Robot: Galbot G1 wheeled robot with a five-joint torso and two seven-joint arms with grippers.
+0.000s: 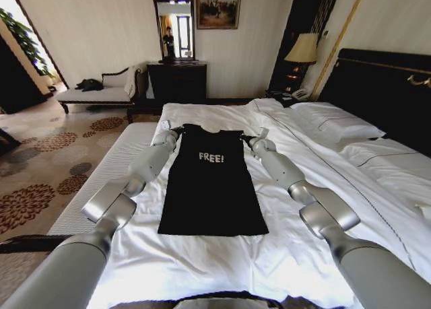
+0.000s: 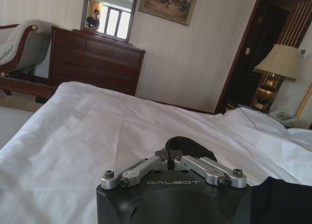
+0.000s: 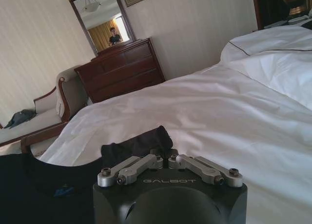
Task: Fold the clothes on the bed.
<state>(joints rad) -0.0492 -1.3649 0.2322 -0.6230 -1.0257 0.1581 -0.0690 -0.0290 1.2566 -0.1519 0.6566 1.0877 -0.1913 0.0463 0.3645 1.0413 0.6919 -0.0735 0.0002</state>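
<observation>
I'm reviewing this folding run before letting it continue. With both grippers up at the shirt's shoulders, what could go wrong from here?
1. The left gripper and right gripper each seem shut on black fabric of the T-shirt; a shallow pinch might slip when lifted.
2. The white sheet lies directly beneath, so a finger could catch it too.
3. Uneven pulling could skew the fold.

Silver-grey arms; black end effector (image 2: 171,161) marked GALBOT, silver screwed linkages

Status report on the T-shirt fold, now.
Left gripper and right gripper shut on the shoulders of the black T-shirt. Shirt partly lifted off the bed, sleeves tucked in. Nothing in the way.
</observation>
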